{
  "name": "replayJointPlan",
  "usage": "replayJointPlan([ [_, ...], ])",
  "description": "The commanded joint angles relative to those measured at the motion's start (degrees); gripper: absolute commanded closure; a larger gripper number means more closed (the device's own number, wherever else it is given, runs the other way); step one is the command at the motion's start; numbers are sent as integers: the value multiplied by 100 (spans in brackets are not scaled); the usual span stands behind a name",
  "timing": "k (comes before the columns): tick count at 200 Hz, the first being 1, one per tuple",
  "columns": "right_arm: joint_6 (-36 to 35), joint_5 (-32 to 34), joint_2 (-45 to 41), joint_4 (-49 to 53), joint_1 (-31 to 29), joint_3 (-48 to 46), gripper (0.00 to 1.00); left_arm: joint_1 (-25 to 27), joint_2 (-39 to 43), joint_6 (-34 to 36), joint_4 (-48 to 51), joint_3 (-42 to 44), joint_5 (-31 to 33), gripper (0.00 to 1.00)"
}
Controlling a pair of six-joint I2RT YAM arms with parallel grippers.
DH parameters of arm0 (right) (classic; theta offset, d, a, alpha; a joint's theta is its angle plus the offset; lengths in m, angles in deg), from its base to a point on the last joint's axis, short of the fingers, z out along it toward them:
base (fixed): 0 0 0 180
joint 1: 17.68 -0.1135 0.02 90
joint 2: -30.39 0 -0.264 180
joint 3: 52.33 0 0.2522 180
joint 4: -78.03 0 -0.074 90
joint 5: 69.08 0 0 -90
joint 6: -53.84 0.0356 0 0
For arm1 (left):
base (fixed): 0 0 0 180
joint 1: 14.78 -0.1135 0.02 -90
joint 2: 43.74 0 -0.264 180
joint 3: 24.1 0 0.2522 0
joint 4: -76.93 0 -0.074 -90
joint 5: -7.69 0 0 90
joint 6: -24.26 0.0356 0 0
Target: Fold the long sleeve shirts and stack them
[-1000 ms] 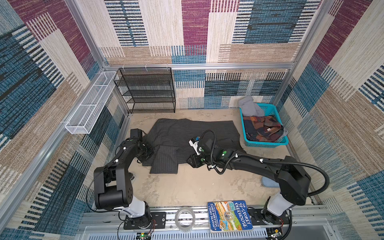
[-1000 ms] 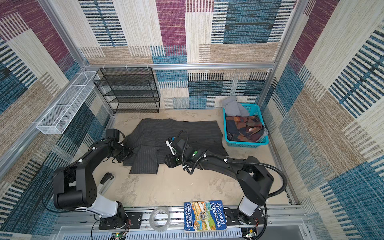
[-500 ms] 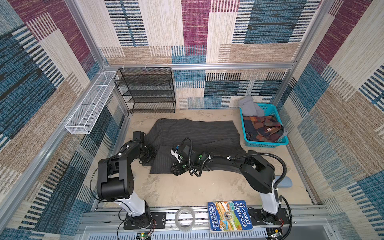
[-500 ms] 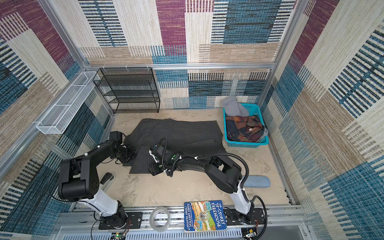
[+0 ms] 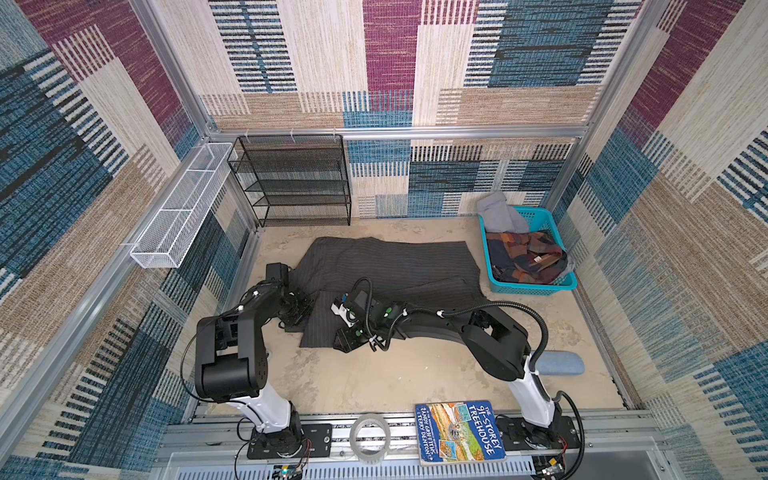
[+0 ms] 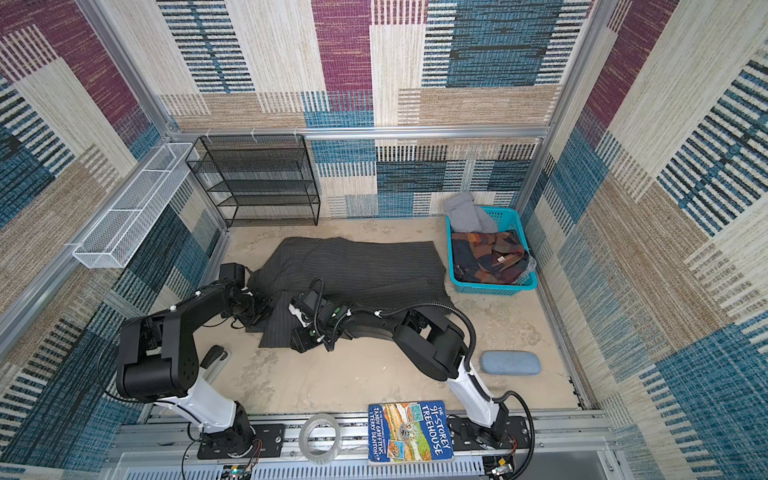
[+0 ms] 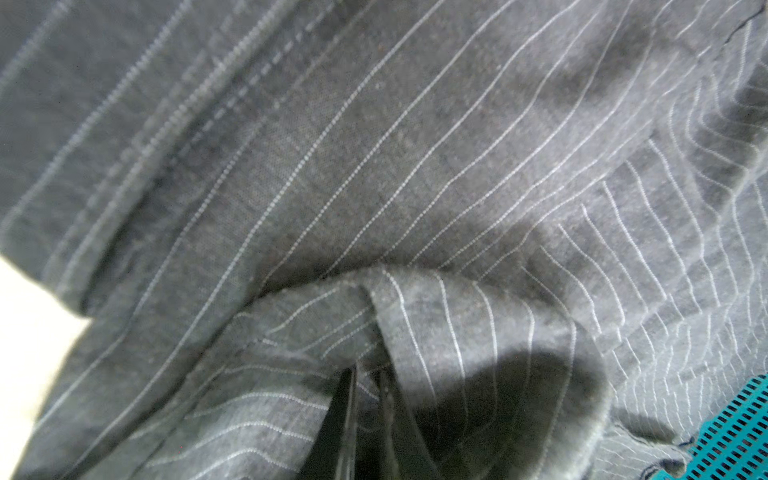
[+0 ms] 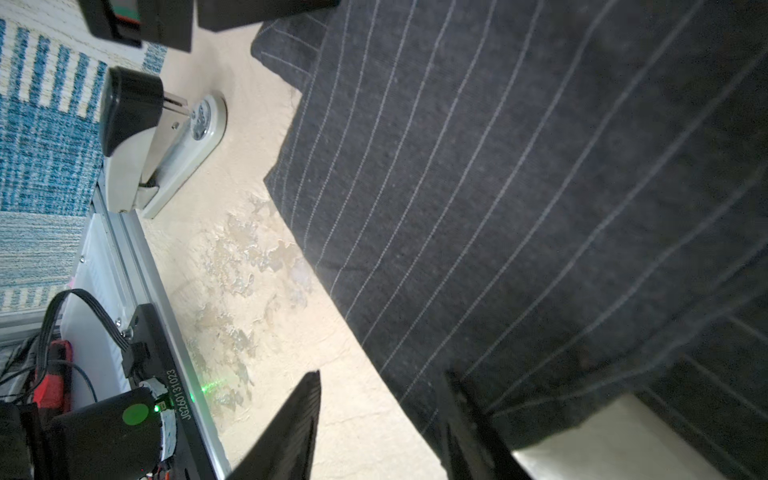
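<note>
Top views: the charcoal-grey pinstriped cloth shirt (image 5: 390,266) lies spread on the sandy beige counter (image 5: 374,374), middle to back. Its right end is just beside the teal plastic mesh basket (image 5: 536,289), which holds other clothes. A narrower flap of the shirt runs toward the front. The left hand (image 5: 297,309) sits low at the shirt's left edge. The right hand (image 5: 347,338) reaches across the middle to the flap's front edge. Both top views show the same layout: shirt (image 6: 353,266), left hand (image 6: 255,309), right hand (image 6: 303,340). From up here I can't tell how the jaws stand.

Left wrist: the left hand (image 7: 365,415) is closed, its dark fingers (image 7: 347,415) nearly together with a bunched fold of shirt (image 7: 374,166) pinched between them. Fabric fills most of the frame. There's a sliver of counter (image 7: 25,332) at one edge and a bit of basket (image 7: 739,428) mesh in a corner.

Right wrist: the right hand (image 8: 382,428) has its jaws apart, nothing clamped. One of its fingers (image 8: 291,432) is over bare counter (image 8: 249,270), the other at the shirt's (image 8: 498,187) edge. The hem runs between them. The shirt curls up beside that finger.
</note>
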Motion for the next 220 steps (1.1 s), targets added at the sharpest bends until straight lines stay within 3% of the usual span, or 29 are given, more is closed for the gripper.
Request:
replayJointPlan([
  [1,-279,437,24,369,-50,158,45,-7,39,-31,-37,21,-47,84],
  [77,-896,1439,511,940,-200,523,44,-7,17,-46,-97,20,-141,85],
  [92,-922,1582,587,972,-209,524,51,-7,-42,-54,-107,12,-145,85],
  [127,-935,1978,552,1053,-206,522,86,-7,-139,-71,-150,3,-127,85],
  [138,-949,2001,449,1066,-202,514,93,-7,-146,-72,-160,4,-115,85],
  [169,-1052,1447,-75,990,-205,436,100,-7,-145,-73,-147,-30,-60,86],
  [220,-1355,-16,-919,1051,-184,451,100,-5,-71,-34,-160,-11,100,86],
])
